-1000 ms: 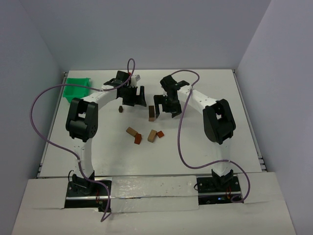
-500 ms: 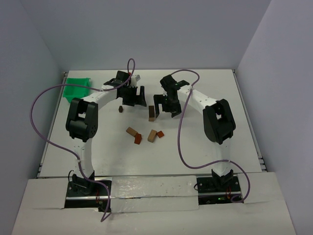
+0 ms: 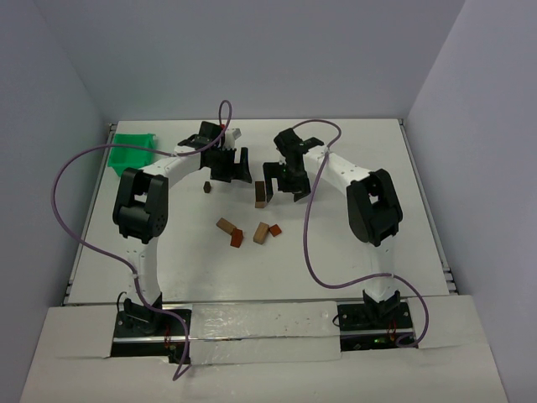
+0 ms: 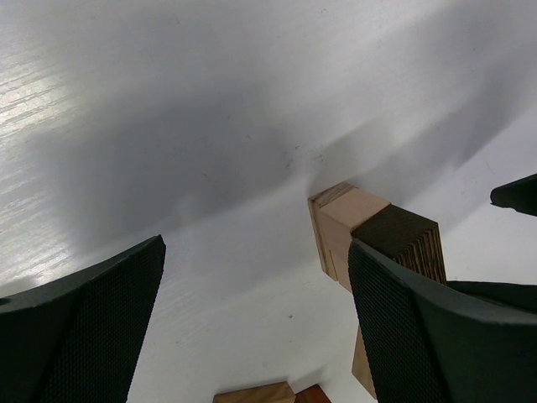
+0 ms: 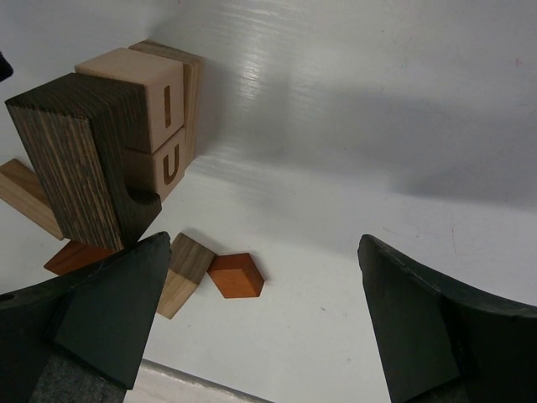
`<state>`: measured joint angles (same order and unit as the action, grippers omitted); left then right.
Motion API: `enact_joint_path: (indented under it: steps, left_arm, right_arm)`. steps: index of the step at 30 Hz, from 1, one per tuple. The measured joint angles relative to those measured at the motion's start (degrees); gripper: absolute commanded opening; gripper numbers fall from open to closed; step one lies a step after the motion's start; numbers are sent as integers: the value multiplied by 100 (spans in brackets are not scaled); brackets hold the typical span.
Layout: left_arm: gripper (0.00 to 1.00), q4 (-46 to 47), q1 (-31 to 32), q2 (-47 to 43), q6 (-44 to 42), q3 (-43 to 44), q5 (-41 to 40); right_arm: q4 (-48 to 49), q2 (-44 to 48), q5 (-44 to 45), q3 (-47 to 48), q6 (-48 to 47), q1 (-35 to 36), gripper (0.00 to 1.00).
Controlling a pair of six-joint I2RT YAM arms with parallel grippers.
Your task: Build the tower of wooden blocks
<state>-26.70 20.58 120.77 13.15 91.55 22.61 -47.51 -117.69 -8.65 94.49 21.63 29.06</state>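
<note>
1. Left gripper: jaws spread wide with nothing between them. It hangs over the far half of the table, left of centre.
2. Right gripper: jaws spread wide and empty. It hangs over the far half, just right of centre.
3. Tower: upright near the table's centre, a little toward the far edge. It stands between the two grippers, just beside the right one and outside both sets of jaws; contact with either cannot be told. The right wrist view shows a dark striped block lying on two pale blocks set side by side, with a further tan block beneath them.
4. Dark block: small and alone, left of the tower, on the near side of the left gripper.
5. Brown block: lies toward the near edge from the tower, at the left of a loose group.
6. Red block: just beside the brown block, on its near side.
7. Tan block: right of the red block, apart from it.
8. Small red block: touching or just beside the tan block, on its right.
9. Bin: green, at the far left corner.
</note>
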Motion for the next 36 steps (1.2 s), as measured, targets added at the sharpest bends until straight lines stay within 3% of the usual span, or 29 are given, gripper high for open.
enact_joint_path:
  steps: [36]
  left_arm:
    - [96, 0, 0, 0, -2, 0, 22]
  right_arm:
    - [-27, -77, -4, 122, 39, 36, 100]
